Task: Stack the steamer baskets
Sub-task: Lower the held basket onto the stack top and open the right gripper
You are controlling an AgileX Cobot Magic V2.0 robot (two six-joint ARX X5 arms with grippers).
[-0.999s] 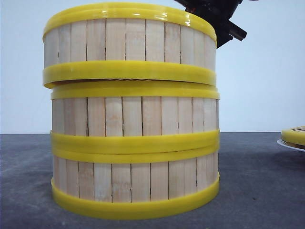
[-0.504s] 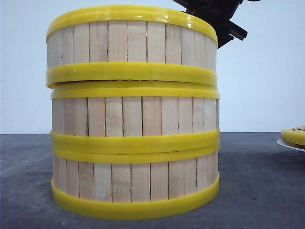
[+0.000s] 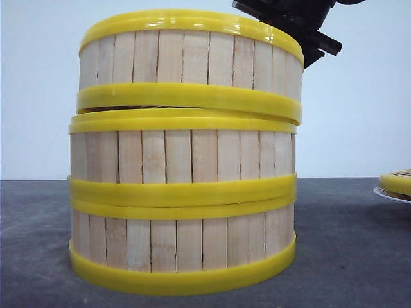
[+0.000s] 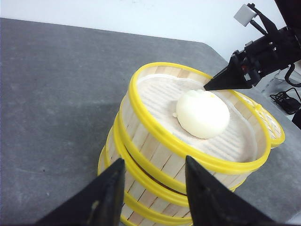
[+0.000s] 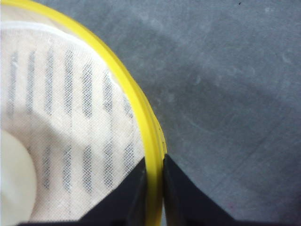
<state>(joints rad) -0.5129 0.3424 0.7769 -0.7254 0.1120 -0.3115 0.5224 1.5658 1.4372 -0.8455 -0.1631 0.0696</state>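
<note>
Three steamer baskets stand stacked on the grey table (image 3: pixel 347 256): the top basket (image 3: pixel 192 64) sits slightly askew, shifted right over the middle basket (image 3: pixel 183 157) and bottom basket (image 3: pixel 183 247). A white steamed bun (image 4: pixel 202 114) rests on the top basket's cloth liner (image 4: pixel 235 141). The right claw (image 5: pixel 154 193) pinches the top basket's yellow rim between closed fingers. The left claw (image 4: pixel 153 188) hovers open beside the stack, gripping nothing. No writing is legible. A plate's edge (image 3: pixel 390 195) shows at far right.
</note>
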